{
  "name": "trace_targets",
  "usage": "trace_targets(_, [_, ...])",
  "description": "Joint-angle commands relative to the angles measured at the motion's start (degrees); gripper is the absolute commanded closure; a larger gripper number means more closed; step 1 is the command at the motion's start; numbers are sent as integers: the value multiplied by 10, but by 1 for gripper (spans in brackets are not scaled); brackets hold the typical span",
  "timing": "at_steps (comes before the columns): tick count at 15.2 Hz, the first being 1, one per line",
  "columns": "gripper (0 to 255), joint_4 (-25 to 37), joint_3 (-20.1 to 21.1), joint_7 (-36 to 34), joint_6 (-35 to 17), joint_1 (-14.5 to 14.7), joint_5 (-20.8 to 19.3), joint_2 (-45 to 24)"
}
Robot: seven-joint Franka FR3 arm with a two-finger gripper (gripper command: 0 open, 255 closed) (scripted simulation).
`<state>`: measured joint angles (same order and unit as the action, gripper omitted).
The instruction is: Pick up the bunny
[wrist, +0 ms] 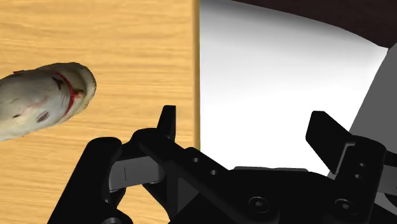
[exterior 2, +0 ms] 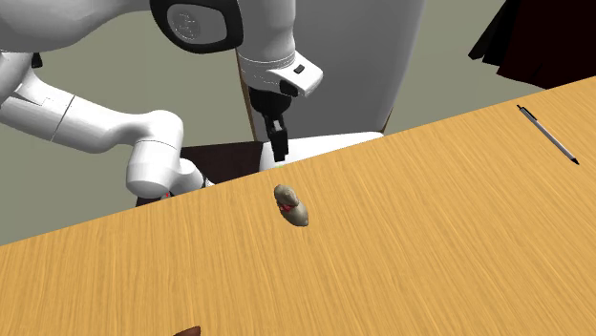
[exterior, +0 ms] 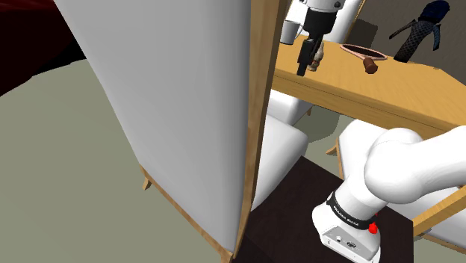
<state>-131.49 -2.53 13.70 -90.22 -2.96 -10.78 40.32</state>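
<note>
1. Hand [exterior 2: 279, 151]: the fingers [wrist: 167, 121] stand wide apart with nothing between them. It hangs over the edge of the surface [exterior 2: 430, 239] nearest the arm, partly above a white seat [wrist: 273, 76].
2. Bunny [exterior 2: 291, 205]: lies flat on the surface, further in from that edge, clear of the hand and outside both fingers.
3. Its long axis runs roughly along the fingers' closing line.
4. Judgement: the hand needs to shift inward over the bunny, and probably turn to span its narrow width.
</note>
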Motion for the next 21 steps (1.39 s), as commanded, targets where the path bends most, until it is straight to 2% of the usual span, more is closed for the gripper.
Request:
trace_targets(1, [0,27,-17,24,2,-8,-18,-16])
trace_targets(11, [0,171,-99,140,8,-37,-78,-101])
trace_targets(18, [0,104,-103,128,-41,-38,-84,-85])
trace_targets(21, [0,99,-104,127,-45,-39,-84,-84])
